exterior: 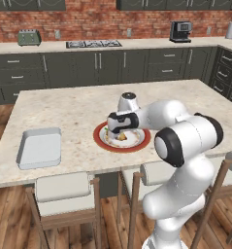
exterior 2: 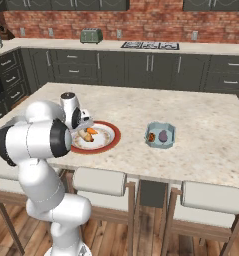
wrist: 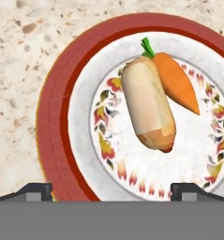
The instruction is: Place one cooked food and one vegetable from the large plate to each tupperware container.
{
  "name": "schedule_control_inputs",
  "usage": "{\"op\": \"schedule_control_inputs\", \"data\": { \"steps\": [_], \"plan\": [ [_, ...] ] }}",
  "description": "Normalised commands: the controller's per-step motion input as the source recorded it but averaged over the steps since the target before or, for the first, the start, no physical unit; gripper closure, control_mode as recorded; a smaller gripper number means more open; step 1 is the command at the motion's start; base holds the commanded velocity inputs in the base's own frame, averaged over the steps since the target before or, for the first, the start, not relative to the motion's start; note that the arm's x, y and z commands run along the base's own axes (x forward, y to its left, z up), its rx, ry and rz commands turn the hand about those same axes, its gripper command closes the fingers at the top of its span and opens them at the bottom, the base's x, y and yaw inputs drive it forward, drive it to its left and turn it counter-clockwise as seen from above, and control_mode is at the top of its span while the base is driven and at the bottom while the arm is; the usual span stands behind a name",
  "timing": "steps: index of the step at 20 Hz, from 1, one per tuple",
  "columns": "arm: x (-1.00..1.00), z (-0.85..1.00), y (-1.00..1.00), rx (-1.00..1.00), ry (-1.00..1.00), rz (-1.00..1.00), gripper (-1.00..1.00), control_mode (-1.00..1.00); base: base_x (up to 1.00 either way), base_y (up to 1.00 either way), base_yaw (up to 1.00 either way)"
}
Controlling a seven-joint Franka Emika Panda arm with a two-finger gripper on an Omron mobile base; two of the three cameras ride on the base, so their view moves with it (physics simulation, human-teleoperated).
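On the far left of the surface (exterior: 78, 104) we had an empty tupperware container (exterior: 39, 147), lying well apart from everything else. From the left base view we judged it had yet to receive anything, so the step in hand looked like the first pick for it.

Moving right, we held our hand (exterior: 118, 131) directly above the large plate (exterior: 99, 137), fingers spread as wide as they go and gripping nothing. In the hand view the two fingertips (wrist: 34, 191) stood at the plate's near rim, with the food lying between and beyond them.

On the plate's white centre lay the cooked food (wrist: 147, 109) and the vegetable (wrist: 175, 82), touching along one side, the carrot's green top level with one end of the roll. That contact was what we judged mattered most. To take the roll alone, we thought it best to turn the hand so the fingers straddled its short width, then descend near the end where the carrot tapers away, so no finger wedged between the two or dragged the carrot along. We also wanted the fingers low enough to hold the roll's rounded sides without scraping the plate.

Further right, a second container (exterior 2: 160, 135) already held two small items, which we could not identify with confidence.
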Motion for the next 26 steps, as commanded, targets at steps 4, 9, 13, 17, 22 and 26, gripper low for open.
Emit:
{"op": "schedule_control_inputs", "data": {
  "steps": [4, 9, 13, 17, 22, 26],
  "plan": [
    [0.09, -0.25, 0.00, 0.00, -0.06, 0.03, -1.00, -1.00, 0.00, 0.00, 0.00],
    [0.14, -0.23, 0.00, 0.00, -0.04, 0.03, -1.00, -1.00, 0.00, 0.00, 0.00],
    [0.21, -0.09, 0.00, 0.00, -0.01, 0.02, -1.00, -1.00, 0.00, 0.00, 0.00],
    [0.17, 0.00, 0.00, 0.00, -0.01, 0.00, -1.00, -1.00, 0.00, 0.00, 0.00],
    [0.28, 0.03, 0.00, 0.00, -0.03, 0.00, -1.00, -1.00, 0.00, 0.00, 0.00],
    [0.33, -0.01, 0.00, 0.00, 0.00, 0.00, -1.00, -1.00, 0.00, 0.00, 0.00]
  ]
}}
